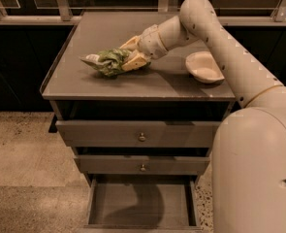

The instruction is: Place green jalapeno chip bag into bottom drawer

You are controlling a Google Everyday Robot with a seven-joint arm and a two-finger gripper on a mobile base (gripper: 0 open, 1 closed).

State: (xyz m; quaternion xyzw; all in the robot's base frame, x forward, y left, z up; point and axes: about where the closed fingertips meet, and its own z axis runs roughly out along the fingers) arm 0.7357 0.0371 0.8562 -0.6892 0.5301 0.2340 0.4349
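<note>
The green jalapeno chip bag lies crumpled on the grey cabinet top, left of centre, its whitish sealed end pointing left. My gripper reaches in from the right, and its cream fingers close on the bag's right end, one behind and one in front. The bag rests on or just above the surface; I cannot tell which. The bottom drawer stands pulled open at the foot of the cabinet, a wide grey tray with nothing in it.
A round cream bowl sits on the cabinet top to the right, under my arm. Two grey drawers with small knobs lie above the open one, slightly ajar. A dark railing and glass run behind the cabinet. Speckled floor lies to the left.
</note>
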